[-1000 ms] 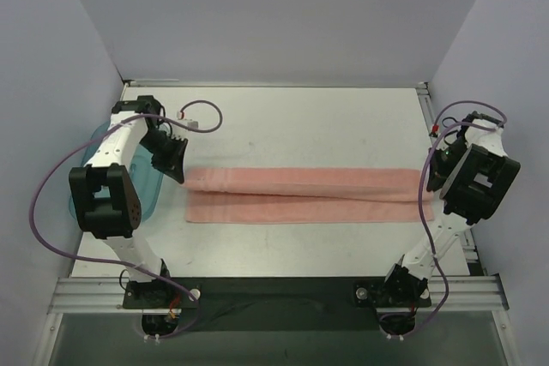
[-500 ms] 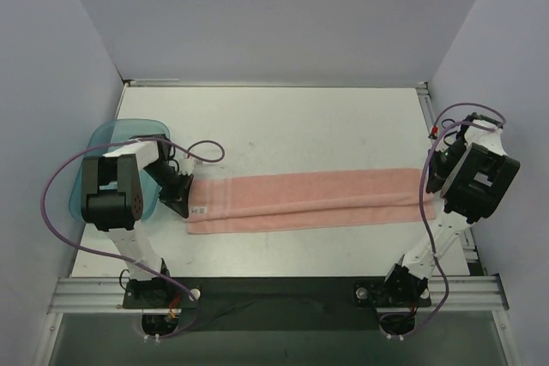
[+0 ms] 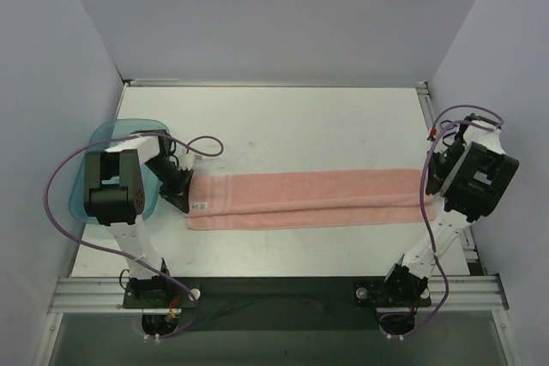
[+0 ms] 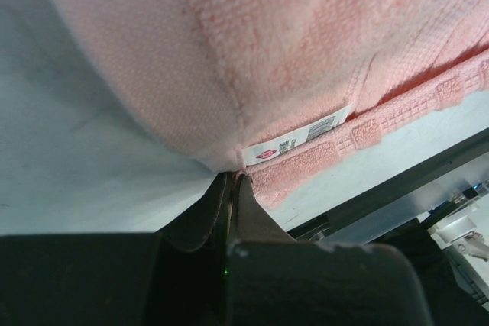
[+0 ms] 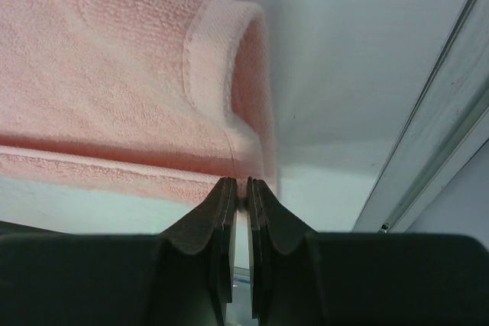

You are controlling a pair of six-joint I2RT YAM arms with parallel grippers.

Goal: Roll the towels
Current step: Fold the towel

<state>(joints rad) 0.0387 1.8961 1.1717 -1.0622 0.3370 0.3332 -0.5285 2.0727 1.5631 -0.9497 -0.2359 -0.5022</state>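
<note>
Towel (image 3: 309, 199) lay folded lengthwise across the counter (image 3: 292, 126), left pincer (image 4: 231, 179) and right pincer (image 5: 239, 185) each clamped thinly on an end; such shallow bites could slip under tension, unfolding it.

1. Plain pale grey-lavender walls (image 3: 274, 15) are closing in the white table (image 3: 300, 122) on its far, left and right edges.
2. Aluminium rail (image 3: 274, 295) is running along the near edge, and another rail (image 3: 426, 113) along the right edge.
3. Soft, even light is falling and casting faint shadows.
</note>
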